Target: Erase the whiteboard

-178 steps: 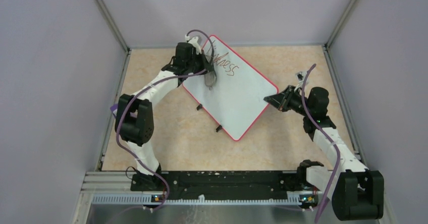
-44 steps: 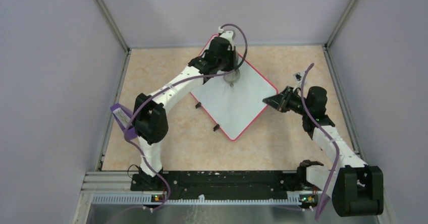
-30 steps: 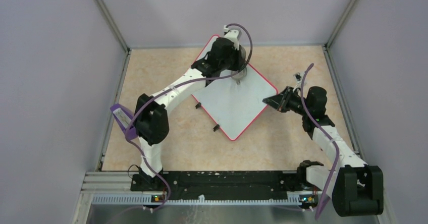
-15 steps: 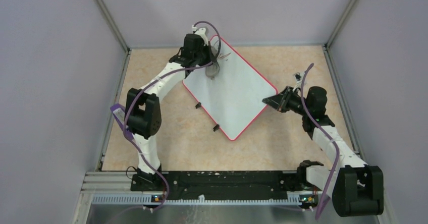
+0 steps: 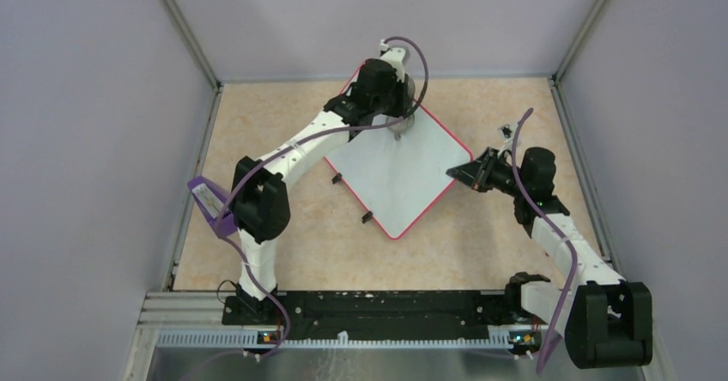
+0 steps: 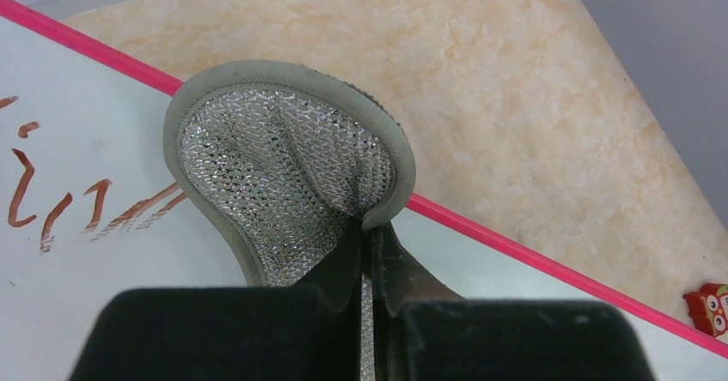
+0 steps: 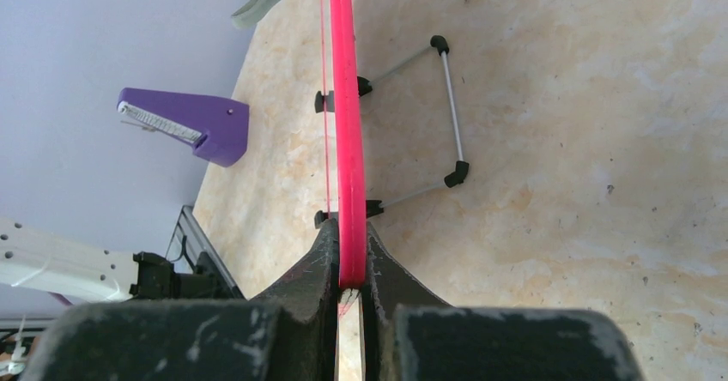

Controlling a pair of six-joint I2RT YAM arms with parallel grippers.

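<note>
The whiteboard (image 5: 399,184), white with a red-pink rim, lies diagonally mid-table, with two black feet (image 5: 337,179) on its near-left edge. My left gripper (image 5: 400,129) is shut on the grey mesh wiping pad (image 6: 283,166) and presses it on the board by the far rim (image 6: 515,252). Red-brown handwriting (image 6: 51,201) remains left of the pad in the left wrist view. My right gripper (image 5: 455,172) is shut on the board's right rim (image 7: 346,141), seen edge-on between its fingers (image 7: 348,282).
The board's wire stand (image 7: 451,115) sticks out beneath it. A purple stapler stands by the left wall. A small red owl figure (image 6: 708,299) shows beyond the board. Grey walls and metal posts enclose the beige table (image 5: 283,244).
The left gripper swept the pad from the board's far-left corner back right along the far edge. Most of the writing seen earlier is gone. The right arm has not moved.
</note>
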